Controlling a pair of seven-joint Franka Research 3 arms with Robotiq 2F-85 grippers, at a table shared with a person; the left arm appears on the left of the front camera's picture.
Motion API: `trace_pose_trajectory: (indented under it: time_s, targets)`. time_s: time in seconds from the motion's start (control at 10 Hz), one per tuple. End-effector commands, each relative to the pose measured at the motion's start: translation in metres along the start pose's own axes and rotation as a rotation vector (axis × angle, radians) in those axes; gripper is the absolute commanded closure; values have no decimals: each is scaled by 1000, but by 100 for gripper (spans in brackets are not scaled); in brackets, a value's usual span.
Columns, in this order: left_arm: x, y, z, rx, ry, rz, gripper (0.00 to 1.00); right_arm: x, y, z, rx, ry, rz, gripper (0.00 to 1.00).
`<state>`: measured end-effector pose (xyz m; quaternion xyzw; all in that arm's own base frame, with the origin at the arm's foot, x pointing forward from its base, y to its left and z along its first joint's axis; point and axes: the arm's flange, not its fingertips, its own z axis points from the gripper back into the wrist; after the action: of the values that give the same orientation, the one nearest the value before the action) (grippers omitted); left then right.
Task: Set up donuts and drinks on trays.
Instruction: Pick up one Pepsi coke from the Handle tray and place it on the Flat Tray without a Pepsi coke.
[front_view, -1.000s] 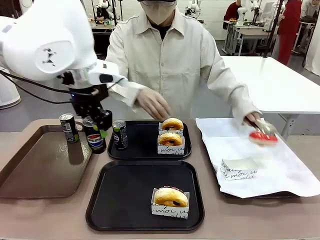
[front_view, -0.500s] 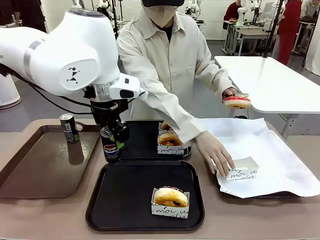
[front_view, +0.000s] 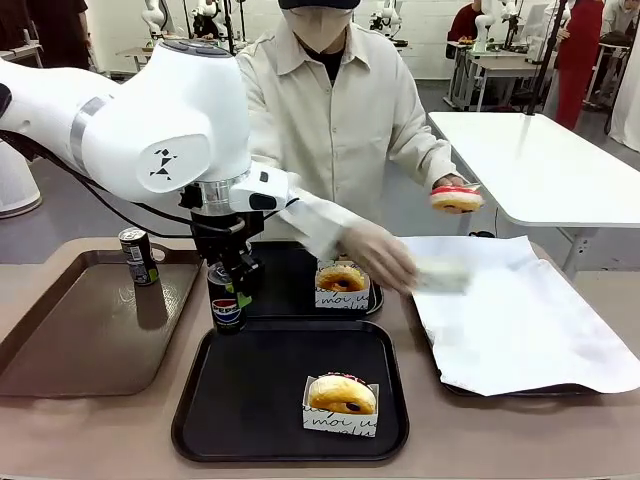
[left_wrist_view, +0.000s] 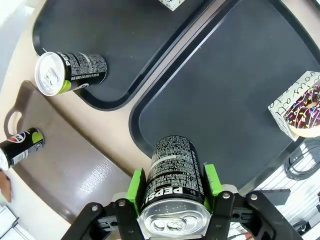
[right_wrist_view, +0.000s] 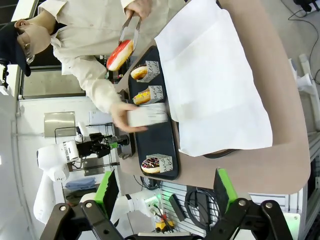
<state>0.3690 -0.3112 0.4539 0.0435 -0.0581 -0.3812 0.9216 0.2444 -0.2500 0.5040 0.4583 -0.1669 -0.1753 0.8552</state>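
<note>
A: Slim dark Pepsi can (left_wrist_view: 174, 187): printed glossy metal wall, bare silver brushed-looking metal top. Green pads (left_wrist_view: 136, 186) of the left end effector (left_wrist_view: 172, 182) look like matt rubbery plastic.

B: Near black squarish plastic tray (front_view: 240, 400): matt, faint sheen, smooth. Brown tray (front_view: 90, 330) is smooth plastic too, slightly glossier, reflecting the can on it.

A: White sheet lining the right-hand tray (front_view: 520, 320): thin matt paper, creased. Donut sleeves (front_view: 340, 420): matt white paper, black print.

B: Red-iced ring donut (front_view: 456, 197) has glossy icing. Beige counter (front_view: 90, 430): smooth, matt. White arm shell (front_view: 150, 120): smooth glossy plastic.
</note>
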Motion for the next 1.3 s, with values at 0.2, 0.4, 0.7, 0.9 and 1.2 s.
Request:
trace_pose_trajectory:
  time_s: [0.2, 0.4, 0.7, 0.9, 1.2]
  targets:
    - [-67, 16, 7, -68, 66, -71, 42, 1, 0, 0, 26, -8, 18, 0]
    - [-97, 18, 6, -40, 77, -106, 42, 1, 0, 0, 26, -8, 18, 0]
    - [-99, 13, -1, -33, 108, -122, 42, 1, 0, 0, 26, -8, 18, 0]
    - [-93, 13, 3, -58, 66, -101, 42, 1, 0, 0, 26, -8, 18, 0]
    - [-50, 12, 8, -136, -1, -78, 42, 1, 0, 0, 26, -8, 18, 0]
